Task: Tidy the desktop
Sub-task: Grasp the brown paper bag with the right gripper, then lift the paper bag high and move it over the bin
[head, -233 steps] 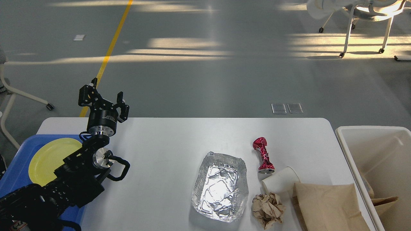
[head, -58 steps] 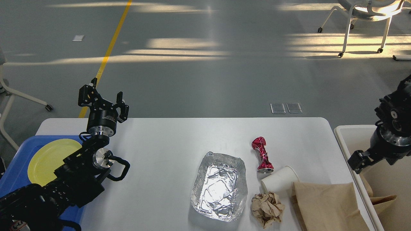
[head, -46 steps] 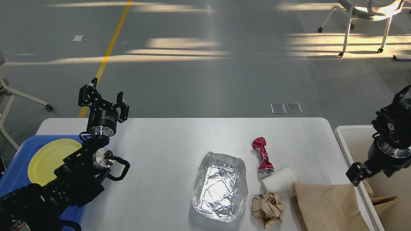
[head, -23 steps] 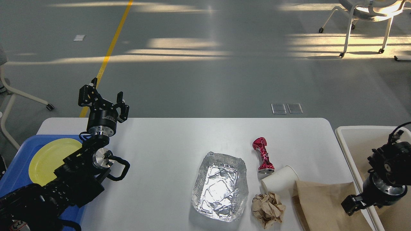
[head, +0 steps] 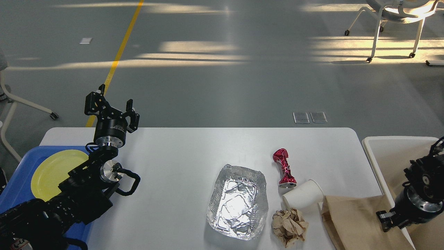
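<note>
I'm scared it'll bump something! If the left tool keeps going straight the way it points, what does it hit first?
Probably nothing. The left tool points up and away past the desktop's far edge; only bare floor lies beyond, though depth is unclear.

The desktop (head: 173, 149) lies bare across its far strip and left-middle. Toward the near right, 5 things crowd together: a foil tray (head: 238, 203), a crushed red can (head: 284, 167) just beside it, a tipped white paper cup (head: 303, 198), a crumpled paper ball (head: 289, 226) and a brown paper bag (head: 357, 222). Only narrow gaps separate them. A white bin (head: 373, 152) borders the right edge, a blue tray (head: 20, 180) the left.
</note>
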`<state>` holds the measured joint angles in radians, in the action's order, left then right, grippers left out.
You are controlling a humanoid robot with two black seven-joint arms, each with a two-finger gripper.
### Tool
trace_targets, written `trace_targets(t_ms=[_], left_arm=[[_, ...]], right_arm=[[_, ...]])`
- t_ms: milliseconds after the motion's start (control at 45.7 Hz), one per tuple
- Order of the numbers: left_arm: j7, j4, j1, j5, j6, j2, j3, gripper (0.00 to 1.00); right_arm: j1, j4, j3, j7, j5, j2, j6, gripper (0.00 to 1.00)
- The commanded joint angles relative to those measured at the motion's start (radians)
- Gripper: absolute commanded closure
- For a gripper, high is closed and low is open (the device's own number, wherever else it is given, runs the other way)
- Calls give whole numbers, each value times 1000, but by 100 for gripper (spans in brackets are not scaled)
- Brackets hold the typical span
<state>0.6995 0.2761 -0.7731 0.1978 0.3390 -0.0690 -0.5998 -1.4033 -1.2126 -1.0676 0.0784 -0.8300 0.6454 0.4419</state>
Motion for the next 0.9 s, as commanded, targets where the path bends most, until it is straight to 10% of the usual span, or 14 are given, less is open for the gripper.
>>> trace_targets(t_ms=[0, 547, 876], left_arm=[[0, 0, 0, 0, 0, 0, 0, 3], [0, 0, 0, 0, 0, 0, 0, 3], [0, 0, 0, 0, 0, 0, 0, 3]], right_arm=[[0, -2, -3, 1, 0, 6, 1, 100], [-37, -47, -17, 53, 0, 106, 43, 100], [-419, -48, -14, 142, 0, 161, 395, 100]])
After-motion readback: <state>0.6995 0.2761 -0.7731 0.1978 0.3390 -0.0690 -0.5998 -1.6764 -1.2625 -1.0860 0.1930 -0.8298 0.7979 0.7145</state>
